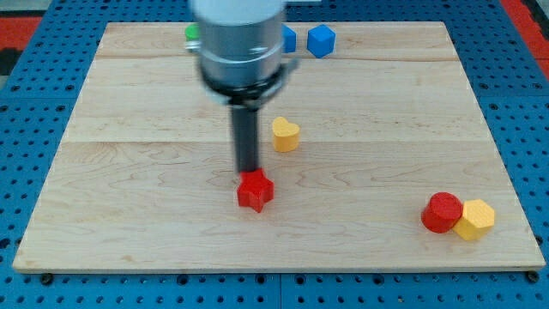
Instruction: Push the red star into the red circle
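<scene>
My tip [249, 172] is touching the red star [256, 190] from its 12 o'clock side; there are no fingers to open or close. The red circle [442, 212] is waiting at the star's 3 o'clock, touching a yellow block [475, 219]. Pushing from here is safe for now, with room between the star and the edge.

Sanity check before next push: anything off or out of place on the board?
Nothing stands out. My tip sits at the red star's top edge; red circle touches the yellow hexagon at lower right. All blocks flat, on the board.

The red star [256, 191] is seen flat at lower centre; the red circle [442, 212] at lower right.
</scene>
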Tool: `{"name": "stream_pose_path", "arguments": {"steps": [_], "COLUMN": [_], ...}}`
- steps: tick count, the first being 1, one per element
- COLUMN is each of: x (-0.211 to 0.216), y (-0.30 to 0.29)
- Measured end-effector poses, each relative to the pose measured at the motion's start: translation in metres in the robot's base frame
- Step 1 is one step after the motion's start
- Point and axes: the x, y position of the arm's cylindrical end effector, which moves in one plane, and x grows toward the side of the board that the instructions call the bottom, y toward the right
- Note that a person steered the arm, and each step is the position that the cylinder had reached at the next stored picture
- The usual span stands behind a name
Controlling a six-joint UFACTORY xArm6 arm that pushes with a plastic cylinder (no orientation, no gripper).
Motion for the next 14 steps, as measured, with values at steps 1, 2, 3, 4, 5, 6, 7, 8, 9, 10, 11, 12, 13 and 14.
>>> {"name": "stream_pose_path", "arguments": {"steps": [1,2,3,4,5,6,7,8,9,10,11,12,13,14], "x": [0.018,0.041,0.034,0.022,0.003,-0.025,-0.043,-0.044,-0.031,-0.019,-0.004,-0.003,0.010,0.025], "y": [-0.041,-0.014,0.038,0.060,0.065,0.068,0.108,0.151,0.148,0.103,0.111,0.143,0.141,0.133]}}
